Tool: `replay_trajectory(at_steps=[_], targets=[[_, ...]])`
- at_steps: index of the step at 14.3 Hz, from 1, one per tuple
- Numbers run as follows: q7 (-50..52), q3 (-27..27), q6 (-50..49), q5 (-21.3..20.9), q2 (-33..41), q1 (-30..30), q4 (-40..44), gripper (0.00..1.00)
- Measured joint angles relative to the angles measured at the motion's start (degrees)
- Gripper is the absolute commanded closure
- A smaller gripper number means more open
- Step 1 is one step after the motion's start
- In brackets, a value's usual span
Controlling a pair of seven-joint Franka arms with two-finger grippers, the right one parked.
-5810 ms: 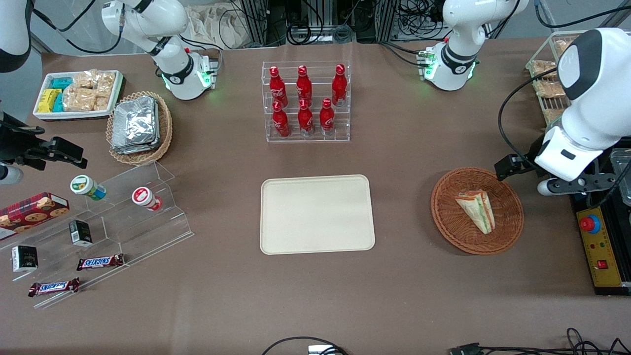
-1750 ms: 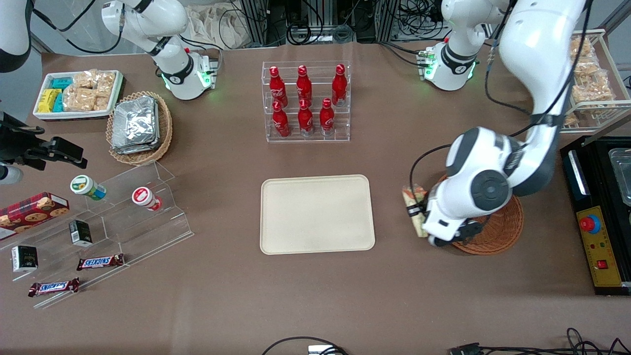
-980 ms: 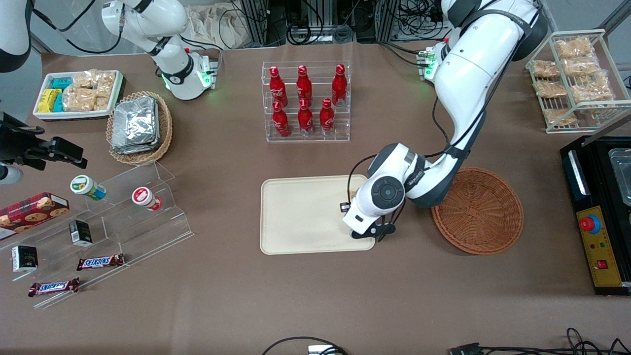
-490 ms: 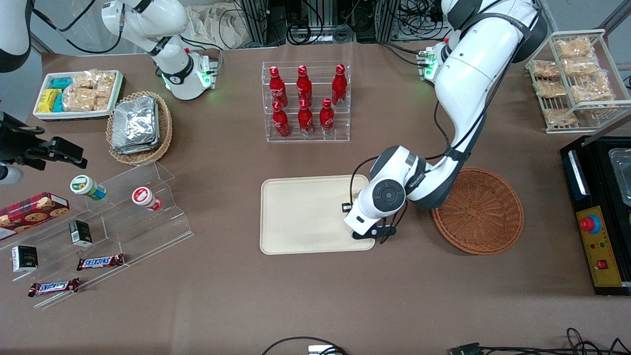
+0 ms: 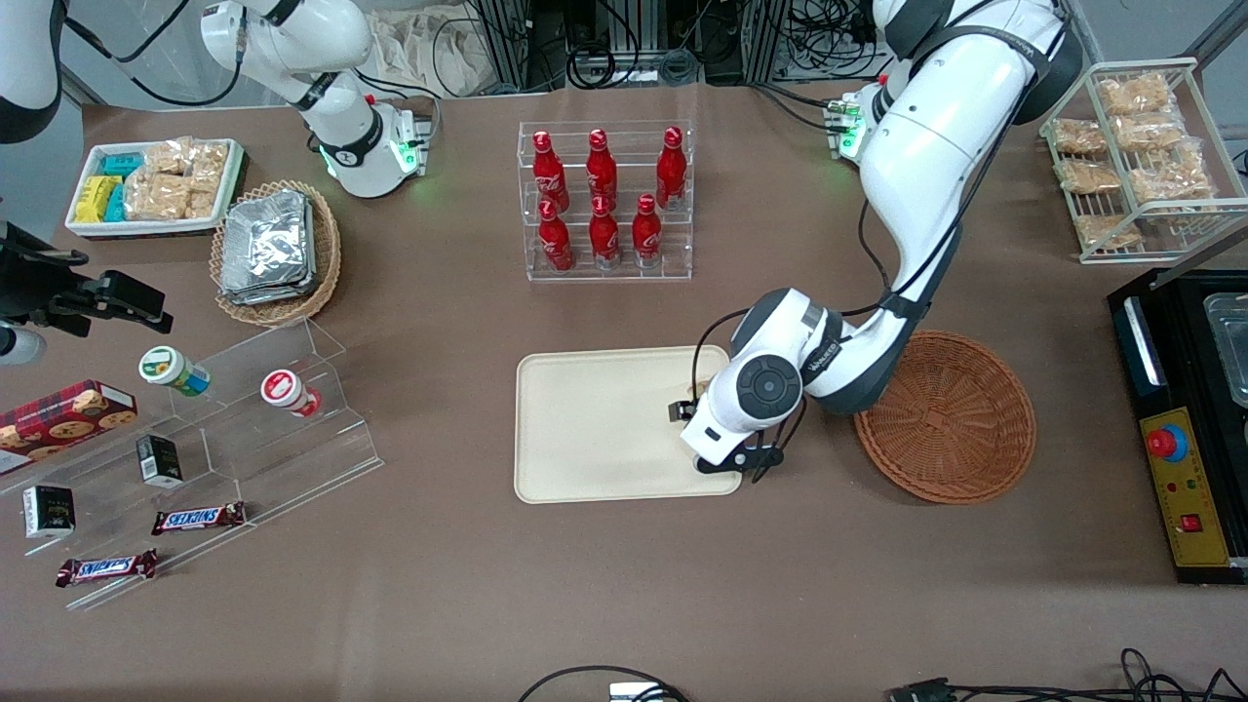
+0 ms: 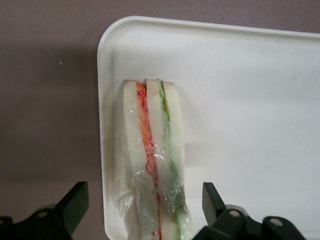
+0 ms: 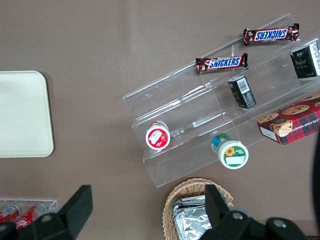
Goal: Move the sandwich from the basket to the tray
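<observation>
My end effector [image 6: 145,212] has just opened above the flat cream-beige tray [image 6: 260,100]; the plastic-wrapped triangular sandwich [image 6: 152,165] lies released at its edge, so the placing looks done.

Left arm's end effector [image 6: 142,212] hangs low, fingers spread.

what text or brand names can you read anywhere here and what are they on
"SNICKERS": on two chocolate bars on the clear acrylic steps.
Black cartons, cookie box, two round lids, red bottles and the arm's wrist lettering: print too small to read.
Sandwich, on the tray between the open fingers of the claw: no text.
</observation>
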State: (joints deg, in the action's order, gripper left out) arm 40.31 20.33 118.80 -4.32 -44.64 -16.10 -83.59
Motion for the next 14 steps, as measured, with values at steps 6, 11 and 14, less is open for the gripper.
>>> replay_trajectory(at_steps=[6,11,14], targets=[[-0.01,-0.01,2.69,-0.35,8.75,1.72,-7.96,0.00],[-2.79,-0.10,4.64,-0.35,24.49,6.17,-23.61,0.00],[-5.17,-0.29,0.75,0.04,29.91,10.13,-25.12,0.00]])
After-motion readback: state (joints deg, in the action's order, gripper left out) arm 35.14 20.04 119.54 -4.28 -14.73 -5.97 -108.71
